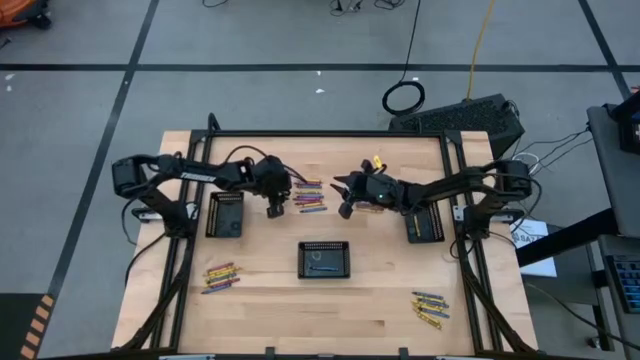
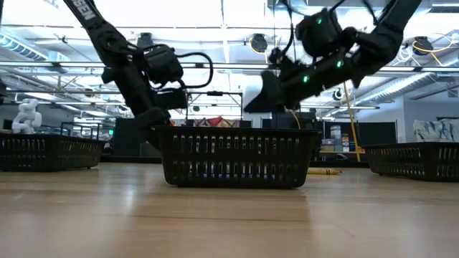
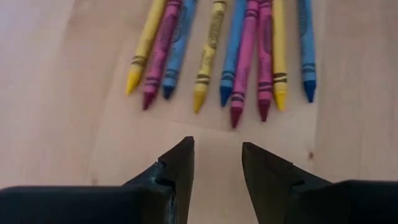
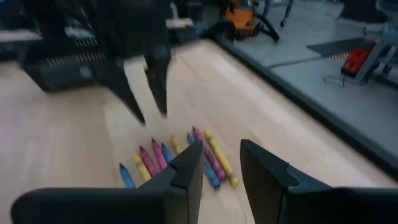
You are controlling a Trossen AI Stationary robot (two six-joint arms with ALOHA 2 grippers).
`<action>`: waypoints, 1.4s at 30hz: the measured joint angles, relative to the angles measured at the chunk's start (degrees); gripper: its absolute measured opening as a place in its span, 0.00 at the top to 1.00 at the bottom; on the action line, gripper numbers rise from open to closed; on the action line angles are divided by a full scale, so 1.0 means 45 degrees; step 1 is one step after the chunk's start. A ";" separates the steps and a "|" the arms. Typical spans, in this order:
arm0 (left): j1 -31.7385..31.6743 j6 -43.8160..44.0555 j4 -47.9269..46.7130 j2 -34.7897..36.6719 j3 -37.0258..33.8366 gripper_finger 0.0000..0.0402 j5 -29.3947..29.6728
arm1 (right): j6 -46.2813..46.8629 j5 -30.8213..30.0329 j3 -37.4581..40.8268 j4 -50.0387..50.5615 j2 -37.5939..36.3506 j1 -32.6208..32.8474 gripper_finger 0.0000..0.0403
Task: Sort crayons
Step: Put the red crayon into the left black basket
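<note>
Sorting barely begun: mixed crayons [image 3: 224, 53] lie unsorted on the bench [image 1: 380, 310]; left gripper [image 3: 217, 165] and right gripper [image 4: 221, 165] fingers parted, empty.

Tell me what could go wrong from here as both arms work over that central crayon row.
1. The crayons lie packed side by side, so the open left gripper may pinch two or scatter neighbours.
2. The right gripper hovers open close by the left gripper above this row; the arms could collide.
3. A lone yellow crayon lies apart and may be missed.
</note>
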State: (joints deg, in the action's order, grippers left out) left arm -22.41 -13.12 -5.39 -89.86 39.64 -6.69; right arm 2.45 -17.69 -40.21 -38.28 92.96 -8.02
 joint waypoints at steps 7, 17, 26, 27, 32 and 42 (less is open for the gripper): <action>-0.0604 -0.1580 0.0582 -0.0160 0.0000 0.65 -0.0087 | 0.0041 -0.0011 0.0000 0.0320 -0.1115 0.0061 0.77; -0.1472 -0.2617 0.1898 -0.0332 0.0005 0.65 -0.0085 | -0.0669 -0.0030 0.0000 0.0571 -0.1116 0.0011 0.77; -0.1574 -0.3532 0.2629 -0.1686 0.0025 0.71 -0.0264 | -0.0807 -0.0040 0.0000 0.0568 -0.1115 -0.0036 0.77; -0.1574 -0.3531 0.2662 -0.1739 0.0029 0.73 -0.0255 | -0.0804 -0.0040 0.0000 0.0568 -0.1115 -0.0035 0.77; -0.1574 -0.3526 0.3019 -0.1818 0.0023 0.79 -0.0281 | -0.0750 -0.0040 0.0000 0.0568 -0.1115 -0.0036 0.77; -0.1574 -0.3497 0.3121 -0.1846 0.0015 0.87 -0.0739 | -0.0746 -0.0040 0.0000 0.0568 -0.1115 -0.0041 0.77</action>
State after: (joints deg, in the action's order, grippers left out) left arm -29.50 -28.86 8.66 -98.17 39.70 -10.02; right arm -0.91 -17.87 -40.21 -35.73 87.94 -8.21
